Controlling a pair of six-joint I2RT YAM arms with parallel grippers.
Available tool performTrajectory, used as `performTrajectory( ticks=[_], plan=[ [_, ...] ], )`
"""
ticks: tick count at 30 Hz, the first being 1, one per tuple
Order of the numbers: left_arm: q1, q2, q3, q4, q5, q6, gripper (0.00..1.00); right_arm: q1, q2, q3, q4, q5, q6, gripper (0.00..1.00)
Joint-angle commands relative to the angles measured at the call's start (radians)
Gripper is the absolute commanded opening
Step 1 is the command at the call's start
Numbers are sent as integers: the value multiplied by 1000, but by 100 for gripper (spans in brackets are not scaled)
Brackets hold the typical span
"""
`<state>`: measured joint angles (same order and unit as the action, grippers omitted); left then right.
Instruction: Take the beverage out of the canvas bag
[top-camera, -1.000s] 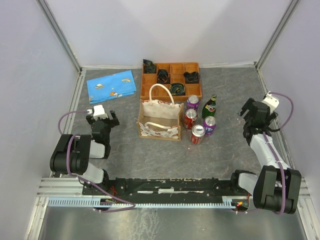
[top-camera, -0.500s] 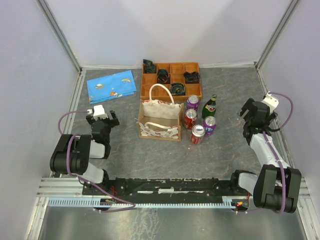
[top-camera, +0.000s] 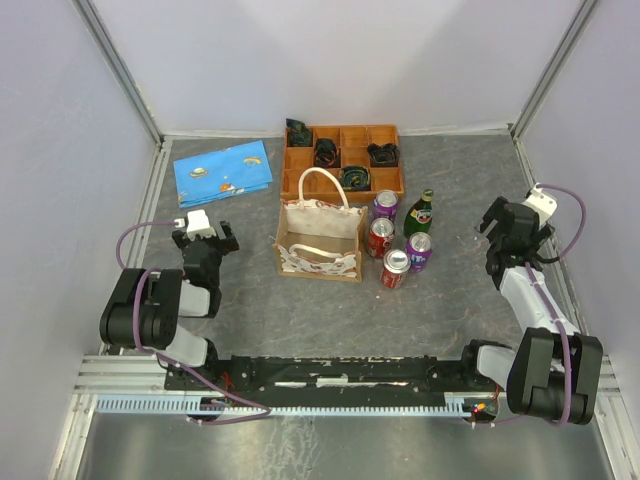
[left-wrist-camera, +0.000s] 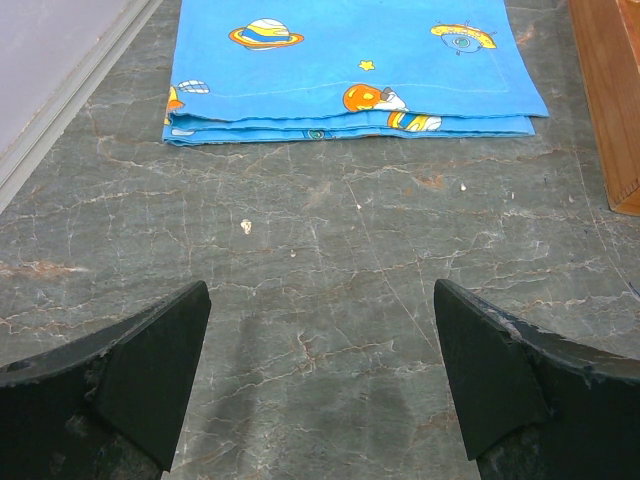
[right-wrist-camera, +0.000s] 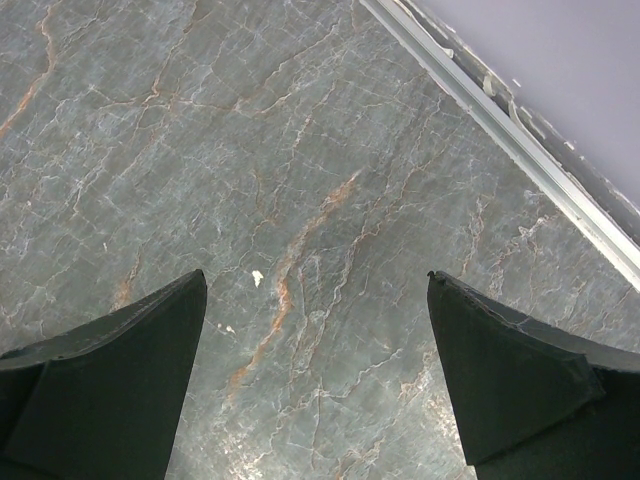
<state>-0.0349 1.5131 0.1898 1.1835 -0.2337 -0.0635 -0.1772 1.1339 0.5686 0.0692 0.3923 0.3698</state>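
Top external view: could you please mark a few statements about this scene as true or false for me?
1. Four cans and a green bottle stand outside the canvas bag. True.
2. The right pincer is shut on a can. False: it is open and empty, over bare table.
3. The blue cloth lies inside the orange tray. False: it lies flat on the table beside the tray.
4. The left pincer is open. True.
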Motion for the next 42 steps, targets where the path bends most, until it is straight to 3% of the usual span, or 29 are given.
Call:
performTrajectory(
  ticks=[1,19,42],
  plan=[
    [-3,2,20,39,-14,7,99,-3,-2,45,14,1,-7,99],
    [-4,4,20,40,-14,7,99,-3,17,62,-3,3,16,99],
    [-3,3,20,40,-14,7,99,-1,32,112,-85,176,100,99]
  ],
)
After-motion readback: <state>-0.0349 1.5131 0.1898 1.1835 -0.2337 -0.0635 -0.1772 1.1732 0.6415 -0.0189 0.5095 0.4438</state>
